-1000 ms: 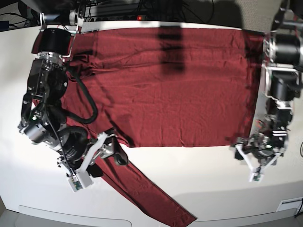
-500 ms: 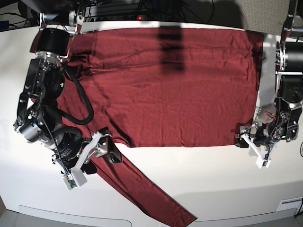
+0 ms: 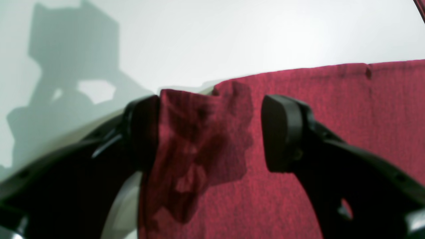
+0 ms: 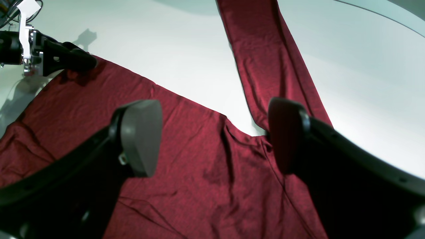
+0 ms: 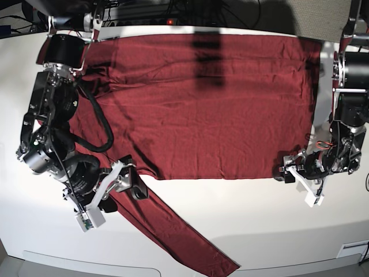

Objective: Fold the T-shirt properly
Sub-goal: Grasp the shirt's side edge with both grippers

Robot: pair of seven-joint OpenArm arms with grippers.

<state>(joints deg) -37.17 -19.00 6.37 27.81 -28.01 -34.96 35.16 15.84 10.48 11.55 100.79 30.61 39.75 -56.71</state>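
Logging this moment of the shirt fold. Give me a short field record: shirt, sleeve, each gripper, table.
shirt: dark red T-shirt, spread flat, wrinkled
sleeve: one long sleeve trails over the front of the table, toward the camera in the base view
left gripper: left gripper open, at the hem corner; a bunched bit of fabric lies between its jaws, touching one pad
right gripper: right gripper open, over the armpit where sleeve meets body, holding nothing
table: white table
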